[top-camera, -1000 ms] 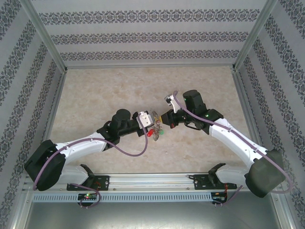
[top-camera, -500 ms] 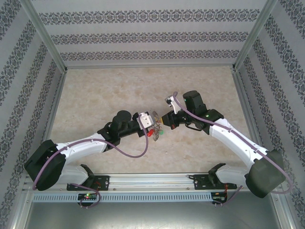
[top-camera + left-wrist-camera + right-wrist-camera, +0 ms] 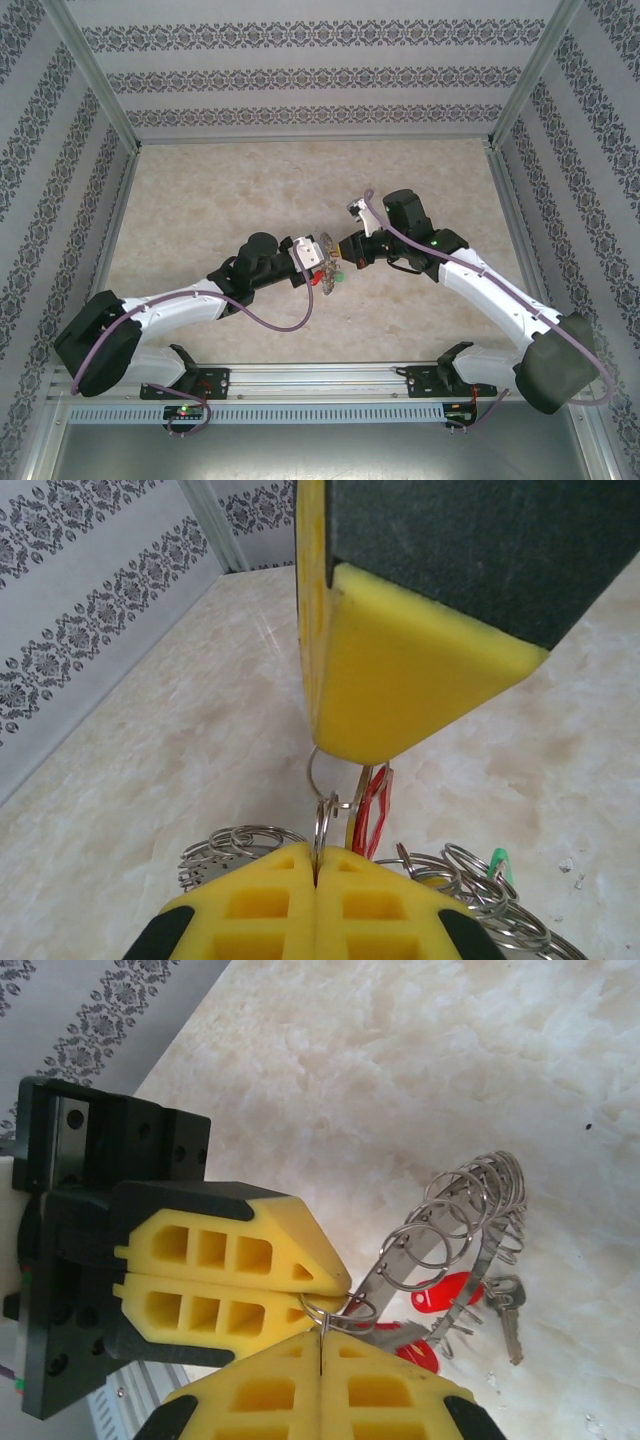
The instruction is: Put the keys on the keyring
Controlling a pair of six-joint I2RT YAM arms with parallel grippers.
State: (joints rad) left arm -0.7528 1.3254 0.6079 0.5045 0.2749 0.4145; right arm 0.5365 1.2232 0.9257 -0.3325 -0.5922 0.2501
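Above the middle of the table, my left gripper (image 3: 318,262) and right gripper (image 3: 341,251) meet tip to tip. The keyring (image 3: 327,266) hangs between them, a grey metal hoop (image 3: 468,1232) fringed with small silvery links (image 3: 232,844). In the left wrist view my left gripper (image 3: 317,868) is shut on one small link (image 3: 322,825). My right gripper (image 3: 320,1334) is shut on a small split ring (image 3: 337,1310) linked to it. Keys with red tags (image 3: 446,1293) and a bare silver key (image 3: 509,1322) dangle from the hoop. A green tag (image 3: 498,861) shows at its far side.
The marble-patterned tabletop (image 3: 230,190) lies bare around the arms. Patterned walls and a metal frame (image 3: 310,140) close off the back and both sides. The arm bases sit on a rail (image 3: 320,380) at the near edge.
My grippers have barely moved and the keyring between them hangs much as before. Both grippers stay shut.
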